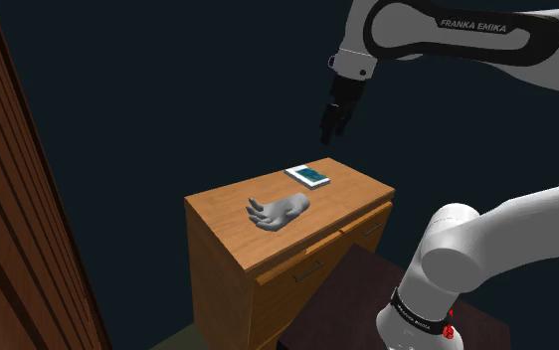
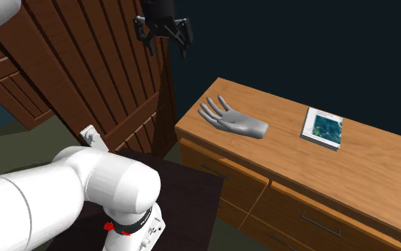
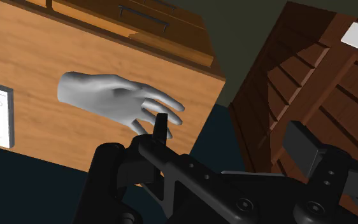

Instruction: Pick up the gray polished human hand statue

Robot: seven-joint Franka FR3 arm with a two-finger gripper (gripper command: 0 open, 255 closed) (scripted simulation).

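Observation:
A grey human hand statue [image 1: 278, 211] lies flat on the wooden dresser top [image 1: 352, 189], its fingers pointing toward the shoulder view's left. In the second exterior view the hand statue [image 2: 233, 121] rests near the dresser's left end [image 2: 377, 164]. My black gripper [image 1: 330, 133] hangs high in the air, well above the dresser and apart from the statue. Its two fingers stand apart with nothing between them, so the gripper [image 2: 167, 41] is open. In the wrist view the statue [image 3: 117, 95] lies far beyond the gripper [image 3: 232, 137].
A thin white book [image 1: 308, 176] with a teal cover lies on the dresser beyond the statue, the book [image 2: 322, 128] a hand's length from the wrist end. A tall wooden panelled door [image 2: 85, 64] stands beside the dresser. Drawer fronts [image 2: 292, 207] face the arm's dark stand [image 1: 367, 288].

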